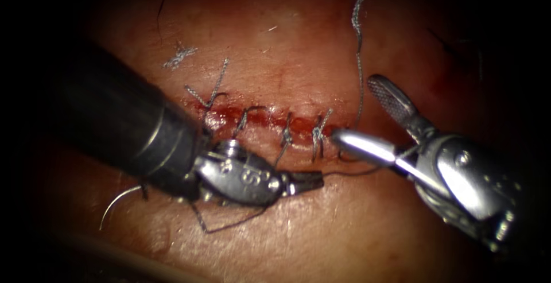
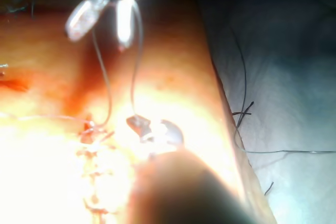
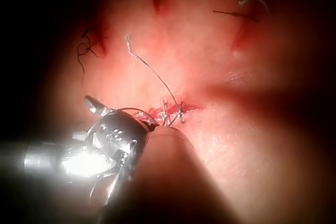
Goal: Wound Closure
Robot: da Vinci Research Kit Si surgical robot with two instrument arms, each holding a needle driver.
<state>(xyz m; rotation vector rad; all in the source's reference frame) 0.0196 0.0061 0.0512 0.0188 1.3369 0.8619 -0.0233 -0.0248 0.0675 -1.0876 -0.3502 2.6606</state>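
Nearest of all, the curved needle (image 1: 117,201) lies free on the tissue (image 1: 344,237) at the near left, just past the left tool's shaft, its thin arc resting on the surface and not in the tissue, with neither tool holding it. From there a dark run of thread (image 1: 227,224) loops across the near tissue under the left tool.

Now the left tool (image 1: 304,182): it comes in from the left, jaws pressed together on the thread, which runs on to the right from its dark tip toward the other instrument.

On the right, the right tool (image 1: 367,116) has its jaws spread wide, one bright blade pointing left at the right end of the cut, the other ribbed blade angled up and away, and they grip nothing; the thread passes beside the lower blade.

Just behind both tips lies the cut (image 1: 270,119), running left to right, wet with red fluid (image 1: 255,117), and crossed by several stitches (image 1: 317,136).

Farther back, a long thread tail (image 1: 359,59) rises from the rightmost stitch and stands away over the far tissue, while short cut ends of thread (image 1: 179,57) lie on the far left.
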